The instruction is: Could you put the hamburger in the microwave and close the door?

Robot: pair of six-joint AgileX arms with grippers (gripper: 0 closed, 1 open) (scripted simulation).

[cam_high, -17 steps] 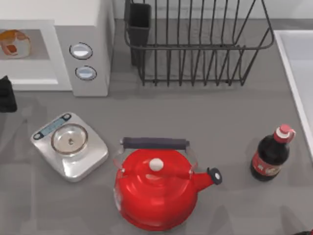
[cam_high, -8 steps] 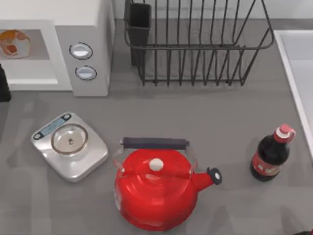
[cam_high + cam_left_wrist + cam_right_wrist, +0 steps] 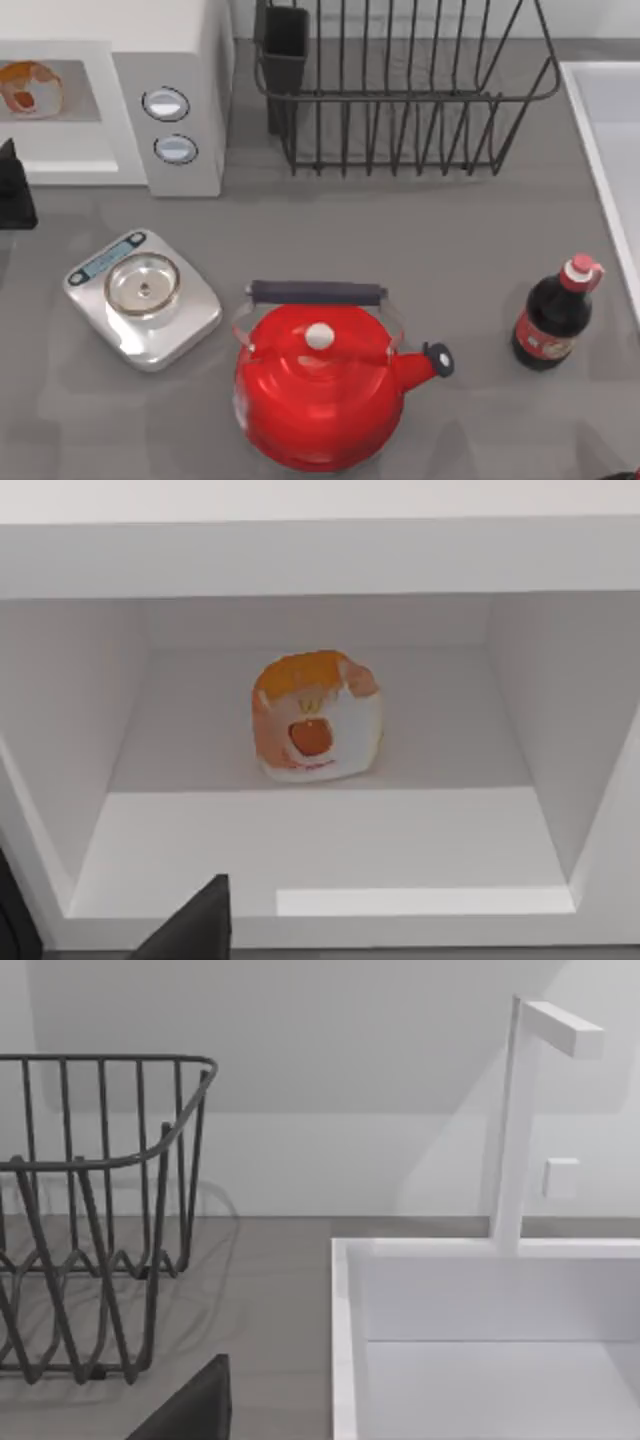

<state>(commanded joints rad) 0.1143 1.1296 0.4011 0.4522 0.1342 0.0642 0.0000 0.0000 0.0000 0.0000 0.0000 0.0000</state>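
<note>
Burger (image 3: 315,718) sits inside the microwave (image 3: 190,60) cavity at the bench's far left corner, so placing is done. Door not shut yet. Left gripper (image 3: 14,185) by the opening; can't tell its state.

Orange-tan, white-patched round hamburger (image 3: 315,730) sitting in white boxy microwave (image 3: 180,60), glossy red kettle (image 3: 320,385) showing lower centre, silver scale (image 3: 143,298) gleaming left
</note>
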